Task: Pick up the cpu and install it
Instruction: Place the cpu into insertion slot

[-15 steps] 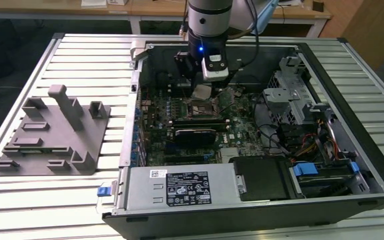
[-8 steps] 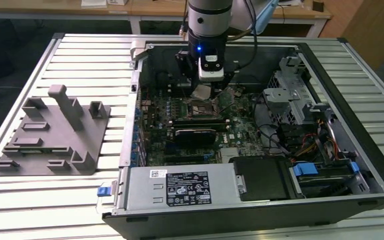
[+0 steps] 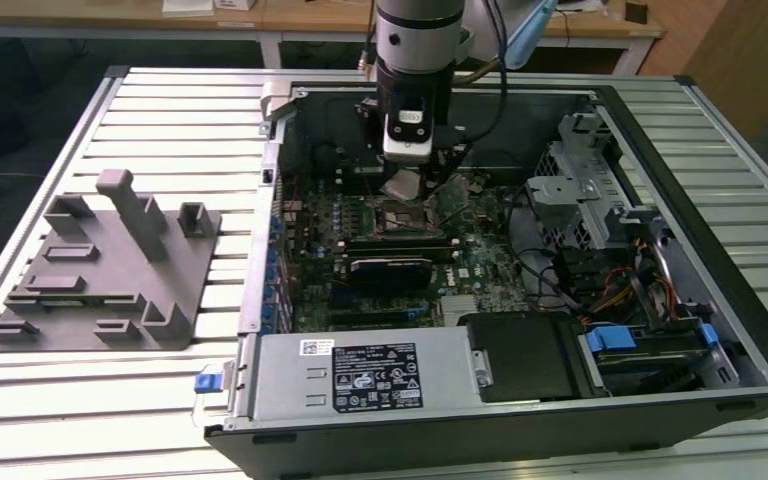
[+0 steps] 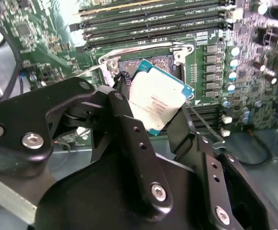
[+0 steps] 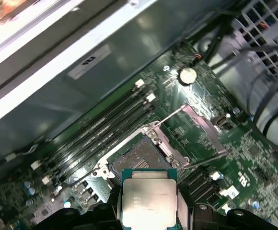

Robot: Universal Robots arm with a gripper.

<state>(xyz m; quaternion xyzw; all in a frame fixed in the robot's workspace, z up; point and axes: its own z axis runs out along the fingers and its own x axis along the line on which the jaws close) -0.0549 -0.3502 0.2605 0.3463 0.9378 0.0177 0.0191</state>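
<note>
The cpu [image 4: 156, 103], a flat square chip with a silver-white top and a greenish edge, sits between the black fingers [image 4: 129, 129] of my gripper [image 4: 151, 109], which is shut on it. It hangs tilted just above the open motherboard socket [image 4: 165, 62]. In the first wrist view the cpu [image 5: 148, 201] is beside the bare socket [image 5: 138, 158], whose metal load plate [image 5: 202, 125] is flipped open. In the exterior view the gripper [image 3: 404, 183] reaches down into the open computer case [image 3: 704, 330], over the socket [image 3: 404, 218].
Memory slots [image 5: 105, 127] run beside the socket, near the case wall. A grey plastic fixture block [image 3: 104, 270] stands on the slatted table on the exterior view's left. The power supply [image 3: 357, 375], drive cage [image 3: 584, 190] and cables crowd the case.
</note>
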